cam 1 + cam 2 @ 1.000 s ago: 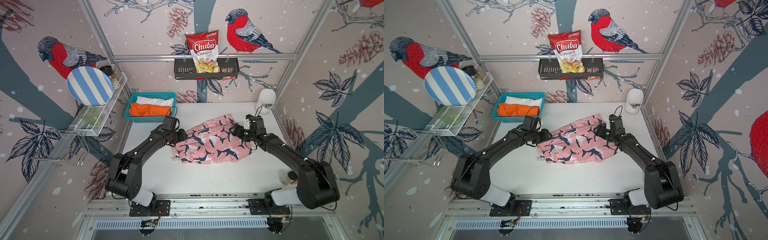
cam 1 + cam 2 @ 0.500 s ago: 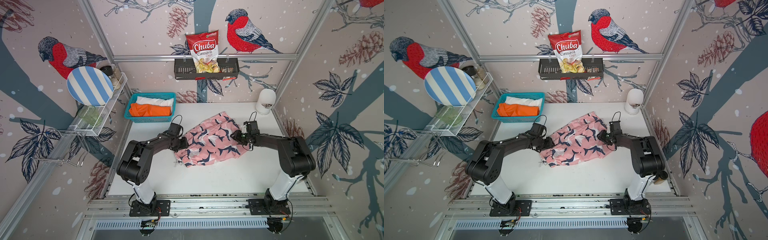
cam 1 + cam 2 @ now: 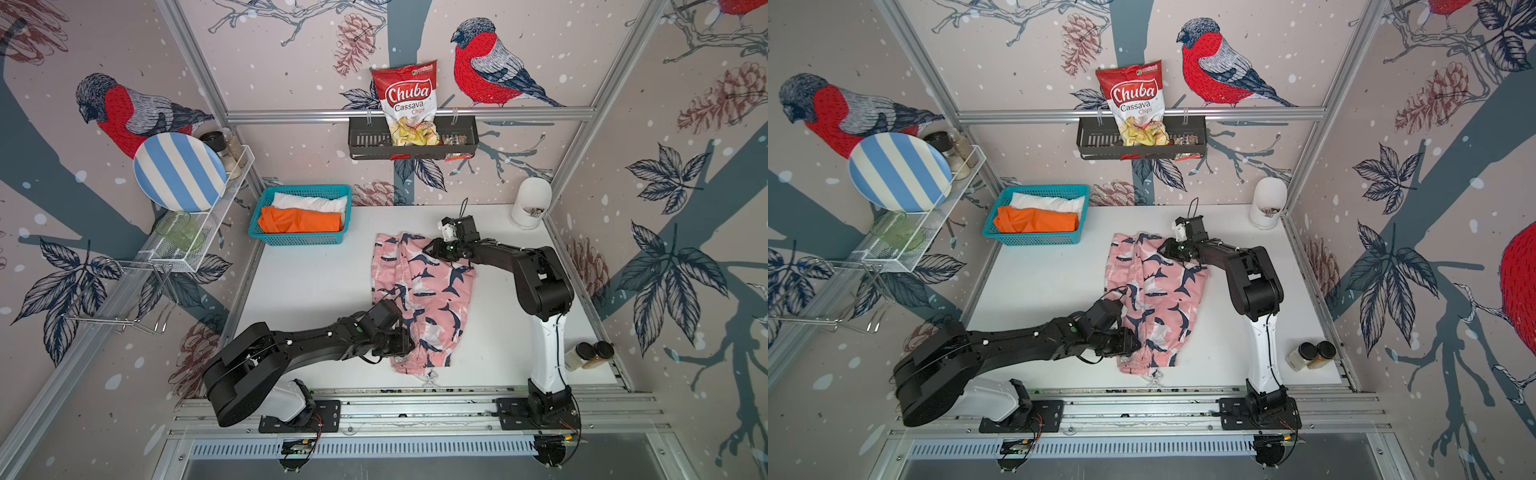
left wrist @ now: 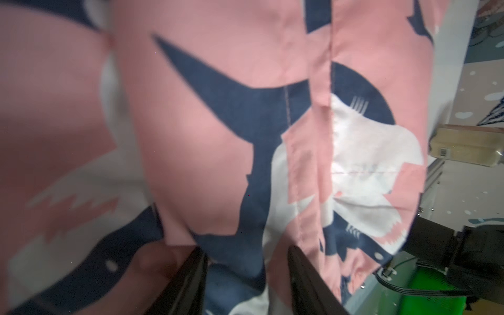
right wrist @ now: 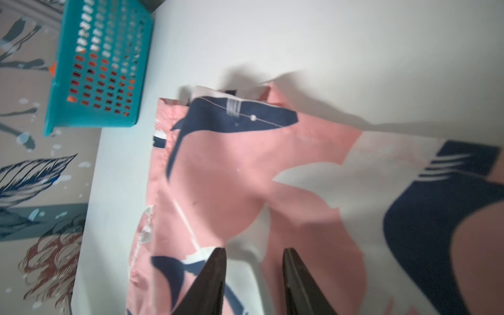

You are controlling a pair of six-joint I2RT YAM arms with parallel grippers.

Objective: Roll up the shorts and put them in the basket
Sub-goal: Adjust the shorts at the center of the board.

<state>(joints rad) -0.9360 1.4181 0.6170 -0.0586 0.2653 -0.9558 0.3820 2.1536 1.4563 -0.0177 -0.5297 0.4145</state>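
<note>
Clearly, bag (image 3: 409, 104) reads "Chuba Cassava Chips" — left tool (image 3: 409, 345) is part open over pink shorts (image 3: 432, 291); right tool (image 3: 430, 249) over them, grip unclear.

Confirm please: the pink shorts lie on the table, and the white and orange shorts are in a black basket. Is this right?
Only the basket colour is wrong: the white shorts and orange shorts are in a teal basket, as both top views show. The pink shorts do lie on the table.
</note>
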